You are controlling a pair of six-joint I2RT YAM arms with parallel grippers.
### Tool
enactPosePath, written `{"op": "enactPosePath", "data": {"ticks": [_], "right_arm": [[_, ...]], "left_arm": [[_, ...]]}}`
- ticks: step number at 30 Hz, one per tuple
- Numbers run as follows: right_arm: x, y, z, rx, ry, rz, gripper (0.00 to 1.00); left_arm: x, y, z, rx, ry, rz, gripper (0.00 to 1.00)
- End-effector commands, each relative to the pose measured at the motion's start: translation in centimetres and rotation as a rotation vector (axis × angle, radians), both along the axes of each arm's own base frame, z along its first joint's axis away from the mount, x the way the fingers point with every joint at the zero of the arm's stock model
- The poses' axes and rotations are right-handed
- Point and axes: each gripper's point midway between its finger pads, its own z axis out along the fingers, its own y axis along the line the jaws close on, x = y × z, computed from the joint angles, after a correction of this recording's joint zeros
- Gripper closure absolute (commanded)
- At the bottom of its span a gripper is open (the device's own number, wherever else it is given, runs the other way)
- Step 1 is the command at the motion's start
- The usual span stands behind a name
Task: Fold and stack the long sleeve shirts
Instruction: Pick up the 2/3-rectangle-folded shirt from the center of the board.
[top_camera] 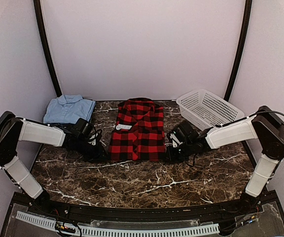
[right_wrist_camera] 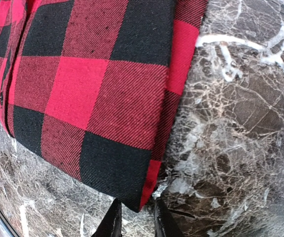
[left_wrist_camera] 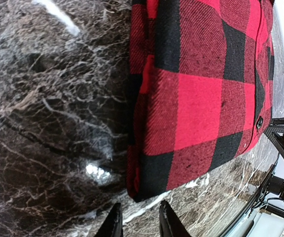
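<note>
The red-and-black flannel shirt [top_camera: 137, 131] lies folded flat at the middle of the marble table [top_camera: 147, 182]. My left gripper [top_camera: 101, 154] sits low at its near left corner. In the left wrist view the gripper [left_wrist_camera: 138, 222] is open, and the shirt [left_wrist_camera: 201, 98] corner ends just ahead of the fingertips [left_wrist_camera: 113, 224]. My right gripper [top_camera: 170, 154] is at the near right corner. In the right wrist view its jaws [right_wrist_camera: 136, 219] straddle the tip of the shirt [right_wrist_camera: 92, 84] corner with a small gap left. A folded light blue shirt [top_camera: 69, 108] lies at the back left.
A white mesh basket [top_camera: 208, 109] stands tilted at the back right, close behind my right arm. Dark curved posts rise at both back corners. The table's front edge carries a rail with a white cable strip [top_camera: 117, 228].
</note>
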Motion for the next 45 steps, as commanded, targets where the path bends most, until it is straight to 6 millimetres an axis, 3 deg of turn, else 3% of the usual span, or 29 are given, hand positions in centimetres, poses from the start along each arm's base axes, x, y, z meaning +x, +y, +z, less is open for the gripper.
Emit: {"op": "enactPosePath", "data": {"ticks": [1, 12, 20, 22, 24, 29, 39, 45], "right_arm": [[-0.1, 0.5, -0.2, 0.014, -0.008, 0.002, 0.8], [0.1, 0.5, -0.5, 0.015, -0.008, 0.0, 0.81], [0.4, 0.6, -0.3, 0.016, -0.025, -0.002, 0.93], [0.4, 0.5, -0.2, 0.011, -0.031, -0.005, 1.0], [0.2, 0.3, 0.0, 0.005, -0.037, -0.004, 1.0], [-1.3, 0.2, 0.3, -0.008, -0.051, 0.018, 1.0], [-6.1, -1.1, 1.1, -0.02, -0.066, 0.041, 1.0], [-7.8, -0.7, 2.4, -0.013, -0.095, 0.061, 1.0]], "left_arm": [[-0.2, -0.2, -0.8, 0.004, 0.003, -0.009, 0.74], [0.2, -0.8, -2.2, 0.051, 0.01, -0.024, 0.75], [0.4, -0.9, -2.2, 0.067, 0.013, -0.014, 0.95], [0.4, -1.0, -2.0, 0.068, 0.01, -0.016, 1.0], [0.1, -1.0, -1.8, 0.076, 0.006, -0.018, 1.0], [-1.7, -0.9, -1.0, 0.096, 0.004, -0.021, 1.0], [-7.8, 1.6, 0.2, 0.144, 0.013, 0.033, 1.0], [-8.7, 1.6, 2.8, 0.095, -0.042, 0.042, 1.0]]}}
